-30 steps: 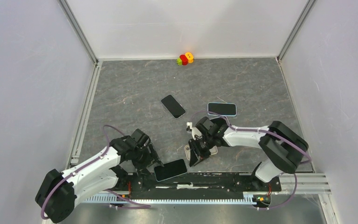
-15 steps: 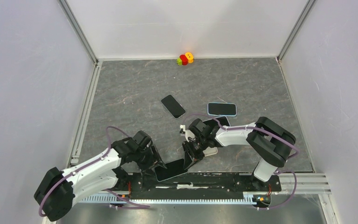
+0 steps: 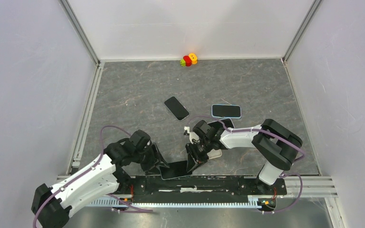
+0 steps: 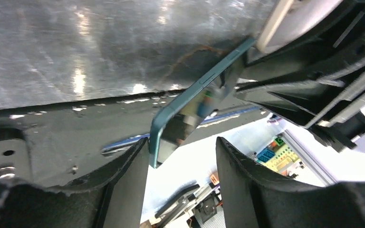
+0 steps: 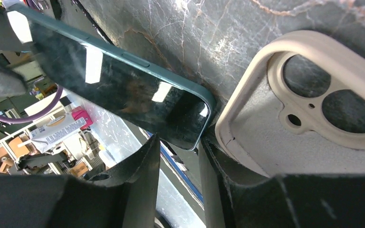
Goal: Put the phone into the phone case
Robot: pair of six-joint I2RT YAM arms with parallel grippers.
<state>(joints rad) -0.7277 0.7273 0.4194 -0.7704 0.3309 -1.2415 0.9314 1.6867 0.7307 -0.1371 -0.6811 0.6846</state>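
A dark phone [image 3: 175, 169] with a teal edge lies tilted at the table's front edge, between my two grippers. In the left wrist view one corner of the phone [image 4: 195, 107] sits between the fingers of my left gripper [image 4: 183, 147], close to the left finger, with a gap to the other. My left gripper [image 3: 160, 164] is open. The phone's other end [image 5: 119, 90] reaches between the fingers of my right gripper [image 5: 178, 140], also open. The beige phone case [image 5: 285, 152] lies hollow side up just right of it, with its camera cut-outs showing. From above, the case [image 3: 215, 153] is beside my right gripper [image 3: 193, 161].
A second black phone [image 3: 177, 108] and a phone in a light blue case [image 3: 226, 111] lie mid-table. A small coloured toy [image 3: 188, 59] sits at the back wall. The black mounting rail [image 3: 209, 183] runs just in front of the phone. Walls close both sides.
Both grippers have closed in on the phone's two ends, left moving right, right moving left. The left jaws have narrowed. The phone has tipped up off flat.
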